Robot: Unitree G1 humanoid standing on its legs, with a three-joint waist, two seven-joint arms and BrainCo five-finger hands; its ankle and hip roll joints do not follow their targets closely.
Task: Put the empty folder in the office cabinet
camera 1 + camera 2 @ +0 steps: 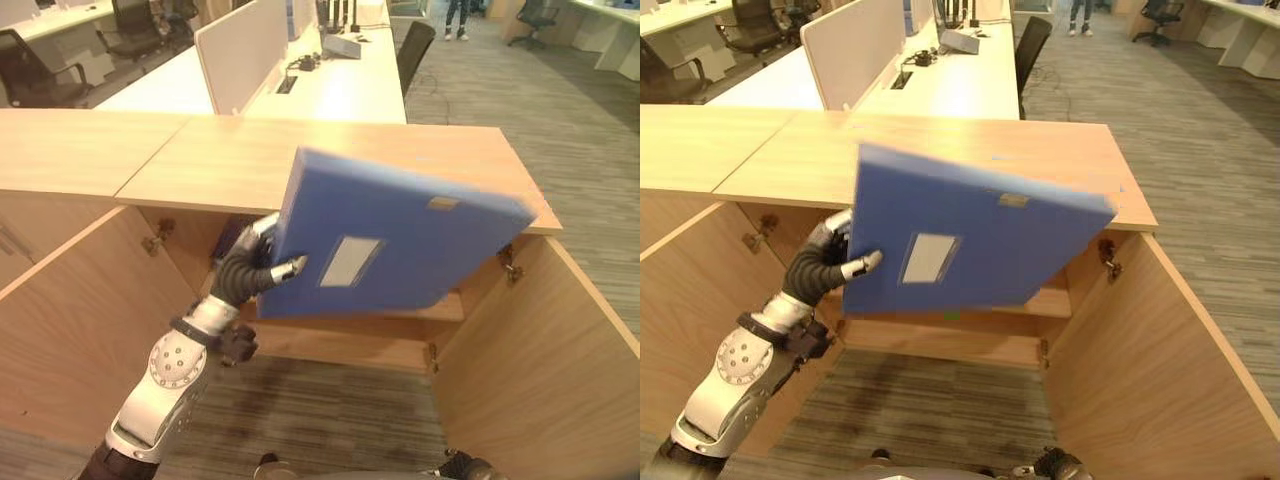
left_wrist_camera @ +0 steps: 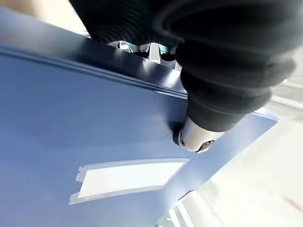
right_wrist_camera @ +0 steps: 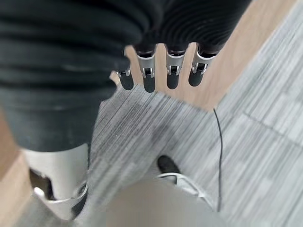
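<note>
The left hand [image 1: 245, 268] reaches up from the lower left and grasps a blue folder [image 1: 400, 240] by its near left edge, thumb pressed on the front face and fingers curled behind it. The folder hangs in the air to the right of the hand, tilted, its far corner raised and its white label [image 1: 351, 261] facing the robot. In the left wrist view the thumb tip [image 2: 194, 137] sits on the blue cover just above the label.

Behind and below the folder stands the open cabinet [image 1: 300, 165], a low wooden unit with a pale top. One door [image 1: 70, 320] swings out to the left of the hand and another door [image 1: 540, 350] well to the right. A shelf [image 1: 440, 310] shows under the folder's lower edge. The folder is in front of the opening, not yet inside.

The right hand [image 3: 161, 71] hangs low over grey carpet, fingers straight and relaxed, holding nothing.

The risks appear to lie in the one-edge grip and the tilt. Held at one side only, the wide folder could droop or twist out of the pinch. Its raised far corner looks level with the cabinet top, so pushing forward without lowering it could strike that edge and knock the folder loose.
</note>
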